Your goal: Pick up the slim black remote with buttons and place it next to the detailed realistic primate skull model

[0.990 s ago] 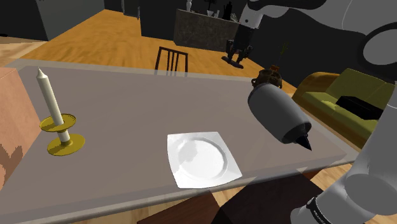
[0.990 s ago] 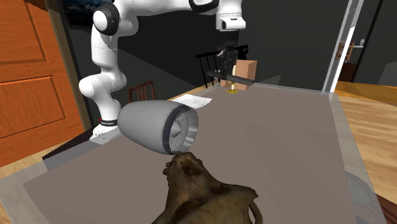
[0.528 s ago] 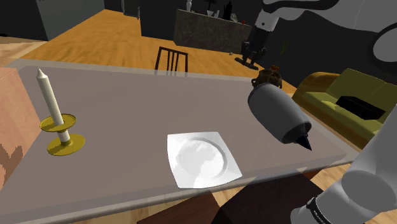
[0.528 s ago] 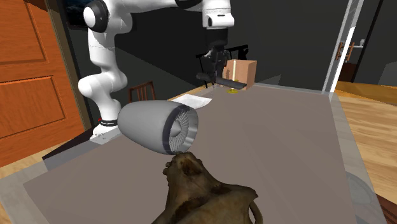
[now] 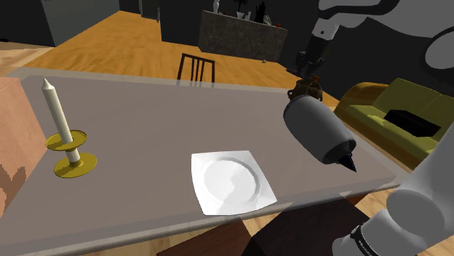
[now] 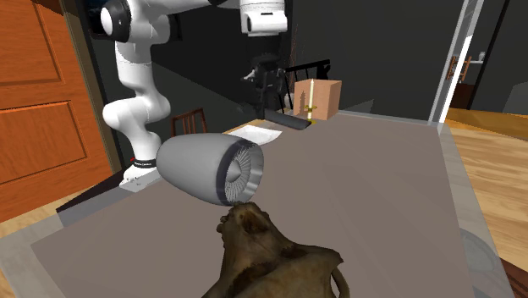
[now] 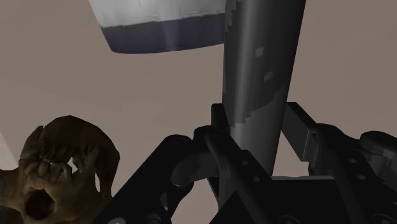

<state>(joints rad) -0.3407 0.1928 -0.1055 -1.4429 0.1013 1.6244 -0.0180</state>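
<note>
In the shoulder view, from the left: a cardboard box (image 5: 10, 156) at the bench's (image 5: 145, 120) edge; a white candle (image 5: 54, 109) upright in a brass holder (image 5: 73, 156); a white square plate (image 5: 233, 182) close to the bench's near edge; a grey turbine (image 5: 318, 132) lying on its side, its dark tip toward the stand; the brown skull (image 5: 307, 89) just behind the turbine, by the far edge; an olive sofa (image 5: 378, 98) beyond the bench on the right.

The tool (image 6: 266, 95) hangs under the white arm (image 6: 135, 93), up off the bench; its fingers (image 7: 219, 156) are clamped on the slim black remote (image 7: 261, 70), which sticks out well past them; in the second exterior view the remote shows as a dark bar just below the tool.

In the wrist view the skull lies on the bench to one side of the tool; the turbine's rim sits beside the remote's upper part.
</note>
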